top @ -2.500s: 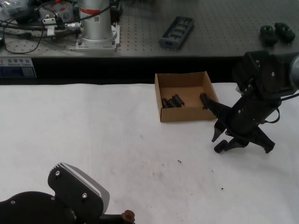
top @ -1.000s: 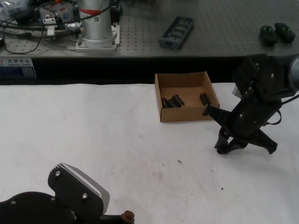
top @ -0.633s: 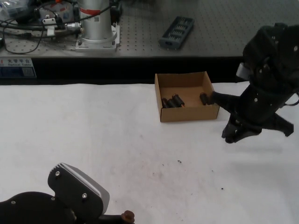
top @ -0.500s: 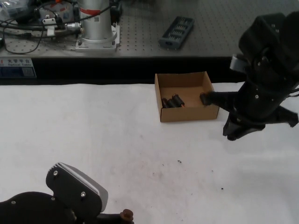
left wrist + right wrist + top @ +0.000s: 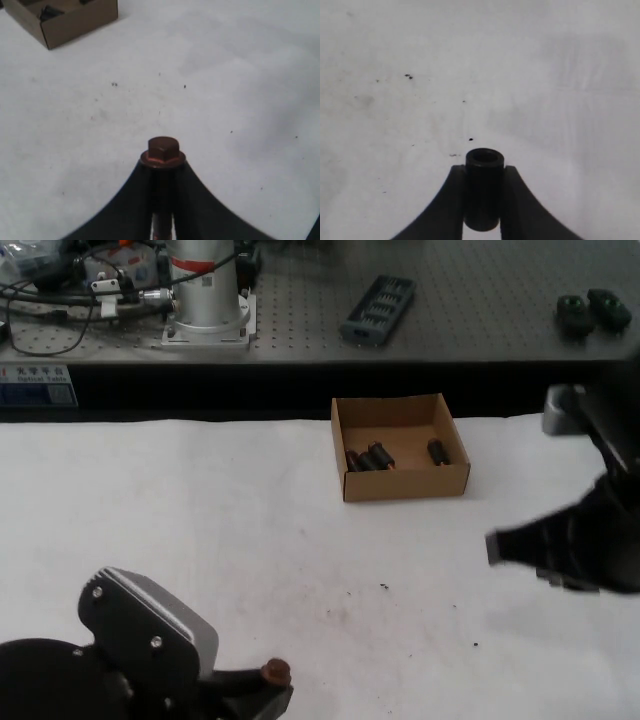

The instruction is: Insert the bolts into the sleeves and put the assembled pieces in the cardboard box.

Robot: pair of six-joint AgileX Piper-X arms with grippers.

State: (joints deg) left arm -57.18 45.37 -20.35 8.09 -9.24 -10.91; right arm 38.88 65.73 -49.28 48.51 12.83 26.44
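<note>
I've swung the right gripper (image 5: pixel 484 172), clamping a sleeve (image 5: pixel 484 197), away from the cardboard box (image 5: pixel 405 486); left gripper (image 5: pixel 162 167) pinches a bolt (image 5: pixel 162 151).

Black left tool (image 5: pixel 162 167) (grey-capped wrist (image 5: pixel 150 625))

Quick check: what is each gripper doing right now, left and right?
Left gripper: closed, holding a bolt.
Right gripper: closed, holding a sleeve.

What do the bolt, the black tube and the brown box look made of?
The bolt is probably metal with a dull coppery finish, going by its reddish-brown hex head. The black tube could be blackened metal or hard plastic; it is smooth, matte and hollow. The box is cardboard, plain matte brown with thin walls.
</note>
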